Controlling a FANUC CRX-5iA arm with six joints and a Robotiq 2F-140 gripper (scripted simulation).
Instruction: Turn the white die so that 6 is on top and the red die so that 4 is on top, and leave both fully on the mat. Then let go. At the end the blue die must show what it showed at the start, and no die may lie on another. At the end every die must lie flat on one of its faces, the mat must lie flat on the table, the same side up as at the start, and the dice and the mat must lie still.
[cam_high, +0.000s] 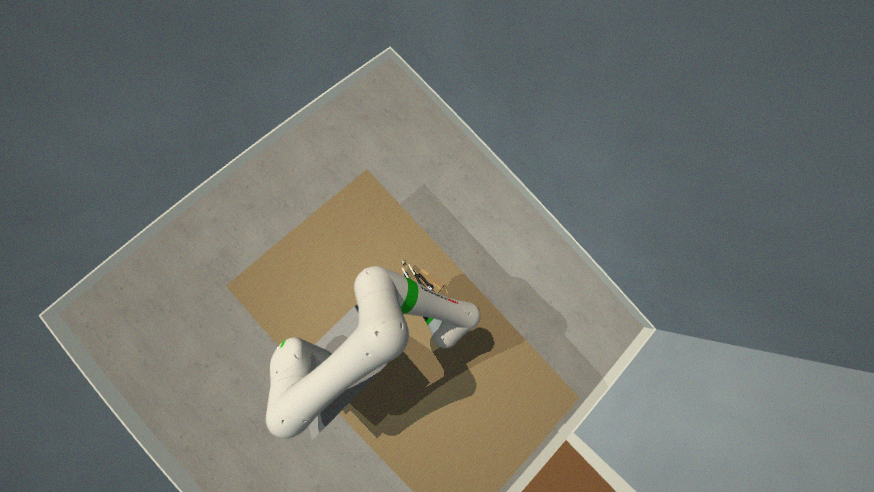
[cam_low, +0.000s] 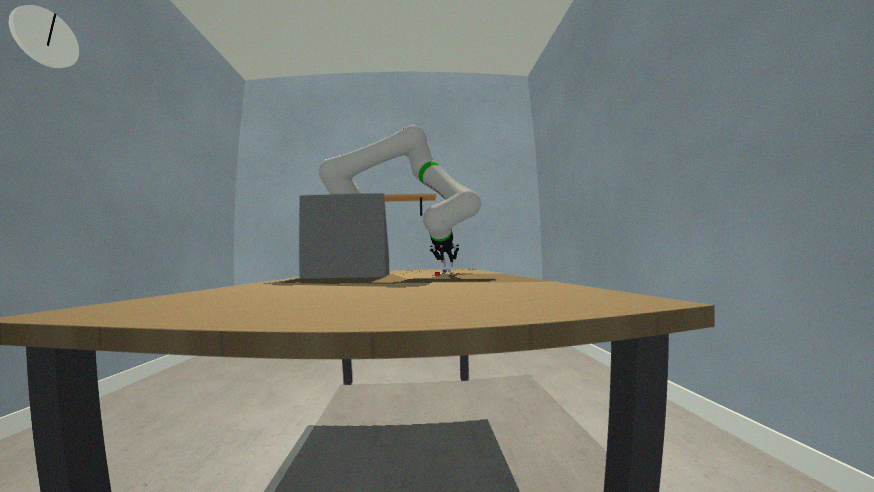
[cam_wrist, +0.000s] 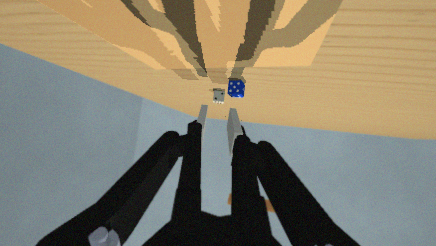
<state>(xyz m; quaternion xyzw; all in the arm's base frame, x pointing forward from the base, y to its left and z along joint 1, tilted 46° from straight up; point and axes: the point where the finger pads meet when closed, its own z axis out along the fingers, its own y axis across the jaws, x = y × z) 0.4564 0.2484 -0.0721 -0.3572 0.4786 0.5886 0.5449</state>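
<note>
Pale wood-grained tabletop (cam_high: 305, 262) (cam_low: 366, 311) (cam_wrist: 375, 50) fills the near part of the exterior view. Farther in, a big matte-grey box (cam_low: 342, 238) stands on it, well apart from the dice. Past the box's side is the small red cube-shaped die (cam_low: 437, 273), too small there for its pips to be read.

The black gripper with slim grey finger pads (cam_high: 406, 268) (cam_low: 448, 268) reaches down near it, under a white jointed arm with green bands (cam_high: 348, 366) (cam_low: 379, 152). Its fingers are a little apart, with nothing pinched between them.

In the wrist view, the small white cube die with dark pips (cam_wrist: 218, 95) sits on the wood just beyond the fingertips, in line with their gap. One face shows two pips; its top number I cannot tell. Just beside it is the blue cube die with white pips (cam_low: 444, 271) (cam_wrist: 236, 88), close enough to crowd one finger. The mat shows as a smooth, pale orange sheet at the top, under the gripper's shadows.

Behind everything are an orange-brown board (cam_low: 409, 197) and a blue-grey wall (cam_low: 391, 110).
</note>
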